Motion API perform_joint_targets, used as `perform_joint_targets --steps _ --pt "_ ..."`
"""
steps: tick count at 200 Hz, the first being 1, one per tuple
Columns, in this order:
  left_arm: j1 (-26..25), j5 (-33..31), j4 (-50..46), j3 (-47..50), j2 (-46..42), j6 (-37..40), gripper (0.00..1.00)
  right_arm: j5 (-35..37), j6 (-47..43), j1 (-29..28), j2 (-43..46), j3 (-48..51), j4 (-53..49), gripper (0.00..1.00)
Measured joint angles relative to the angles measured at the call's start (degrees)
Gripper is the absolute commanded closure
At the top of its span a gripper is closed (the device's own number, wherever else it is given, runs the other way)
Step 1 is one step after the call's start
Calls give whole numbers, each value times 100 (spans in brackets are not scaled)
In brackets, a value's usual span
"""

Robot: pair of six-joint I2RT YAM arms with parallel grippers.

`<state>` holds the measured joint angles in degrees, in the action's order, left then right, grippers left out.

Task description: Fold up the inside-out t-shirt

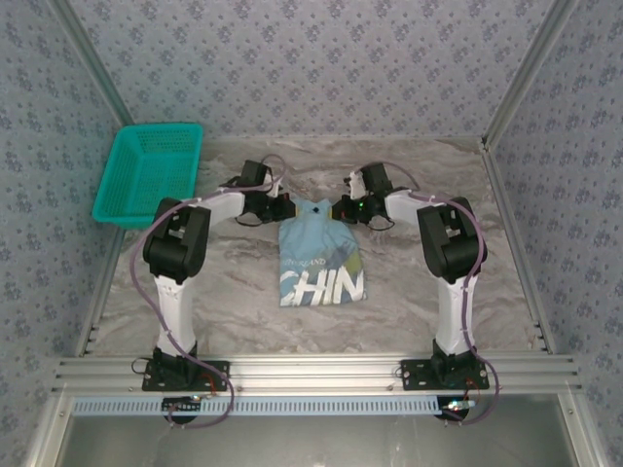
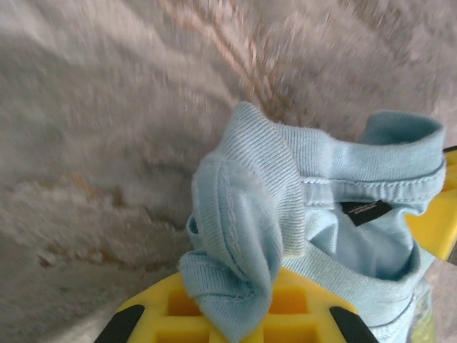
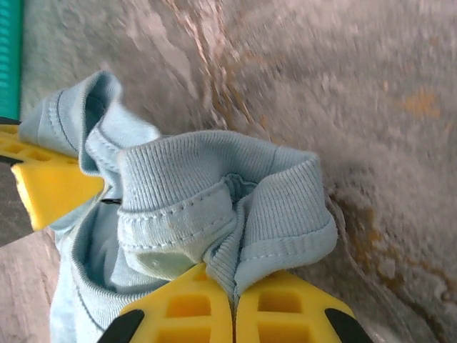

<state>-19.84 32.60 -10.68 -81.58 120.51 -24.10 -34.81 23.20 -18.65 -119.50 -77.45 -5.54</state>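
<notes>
- Your left end effector point(image 2: 235, 311) is clamped tight on the ribbed neckline of the light-blue t-shirt point(image 2: 300, 193), with cloth bunched in its grip.
- Your right end effector point(image 3: 234, 304) is likewise closed hard on a fold of the neckline ribbing.
- The two stand close together, facing each other across the collar.
- Seen from above, the t-shirt sits mid-way across the surface point(image 1: 224, 282), its white-lettered body running toward the arm bases.
- A teal basket point(image 1: 151, 175) sits at the far left, well apart.

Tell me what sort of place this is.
Probably a robot test booth, not a home: patterned wall panels box in a marble-look table, and an aluminium frame carries a left arm and right arm bolted down, both handling a light-blue t-shirt.
</notes>
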Motion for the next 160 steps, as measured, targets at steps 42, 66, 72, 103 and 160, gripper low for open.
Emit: perform_joint_targets --steps 42,66,72,103,160 --pt "286 46 107 -713 -304 26 100 -63 175 234 400 -492 595 100" --pt "345 48 199 -1248 -632 120 100 -79 234 341 846 -748 1161 100" --pt "343 61 238 -1322 -741 151 100 -79 232 356 975 -748 1300 100" --pt "282 153 481 -1235 -1423 315 100 -85 149 374 1755 -210 2157 100" --pt "-485 203 1215 1659 -2822 610 100 13 -57 168 3217 3303 3624 99"
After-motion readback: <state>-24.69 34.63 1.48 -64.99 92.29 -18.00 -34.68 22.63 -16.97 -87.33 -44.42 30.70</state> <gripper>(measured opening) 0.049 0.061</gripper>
